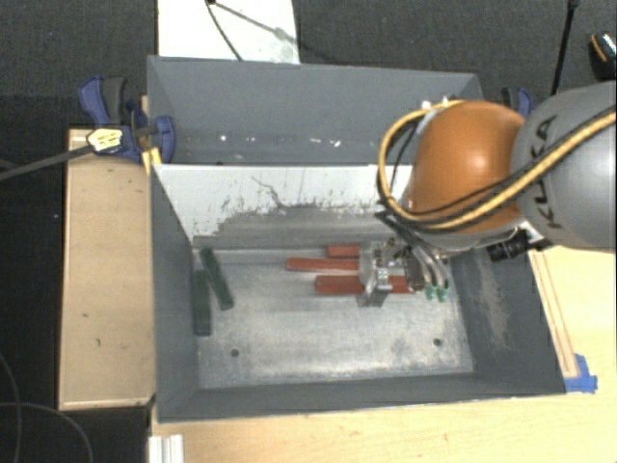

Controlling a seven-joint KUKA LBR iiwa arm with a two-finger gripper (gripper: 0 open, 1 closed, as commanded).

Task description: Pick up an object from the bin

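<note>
The gripper (378,285) is seen low in the right half of the bin (318,350), beneath the arm's orange cover (463,162). It is placed at the right end of three red-brown bars (313,263), which are laid side by side near the middle of the floor, just below the back wall. The lowest bar (335,285) appears to be touched by it. Whether the gripper is open or closed cannot be told. Two dark green bars (201,307) are laid well apart from it at the left of the floor, one tilted against the other.

Grey KUKA arm (578,177), orange cover (463,157), looped cables (383,167), metal claw (376,290).
</note>
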